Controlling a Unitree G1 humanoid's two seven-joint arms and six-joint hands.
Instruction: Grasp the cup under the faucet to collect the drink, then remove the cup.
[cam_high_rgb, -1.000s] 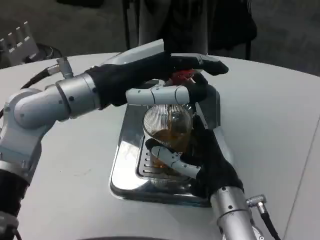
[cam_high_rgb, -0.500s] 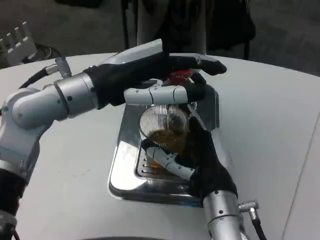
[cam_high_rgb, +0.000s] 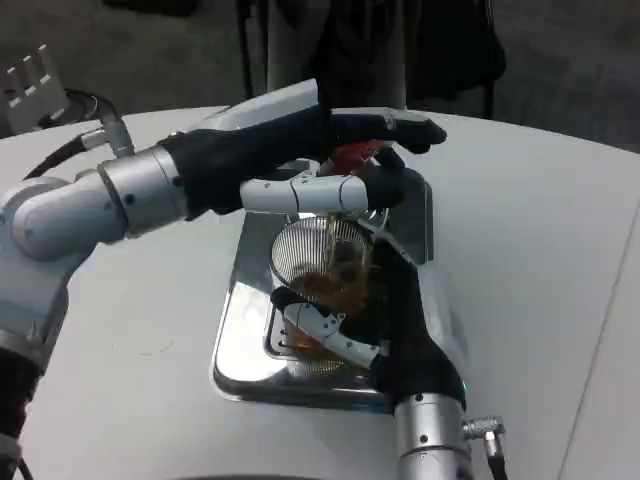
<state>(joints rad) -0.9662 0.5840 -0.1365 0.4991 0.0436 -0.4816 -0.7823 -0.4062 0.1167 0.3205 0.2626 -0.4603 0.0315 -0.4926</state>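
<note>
Two hands busy | cup (cam_high_rgb: 322, 268) held above the drip tray (cam_high_rgb: 240, 345), under the tap (cam_high_rgb: 355, 158), part-filled amber | right hand (cam_high_rgb: 385, 320) fingers wrapped round cup | left hand (cam_high_rgb: 320, 165) over tap, grip unclear | you: keep cup upright, withdraw level, slowly, away from tap.

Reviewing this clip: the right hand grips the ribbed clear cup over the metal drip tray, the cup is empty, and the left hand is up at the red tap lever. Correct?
Not quite: the cup is not empty. The head view shows amber drink in its lower part. The rest stands: the right hand grips the cup over the drip tray, and the left hand is up at the red tap lever.
</note>
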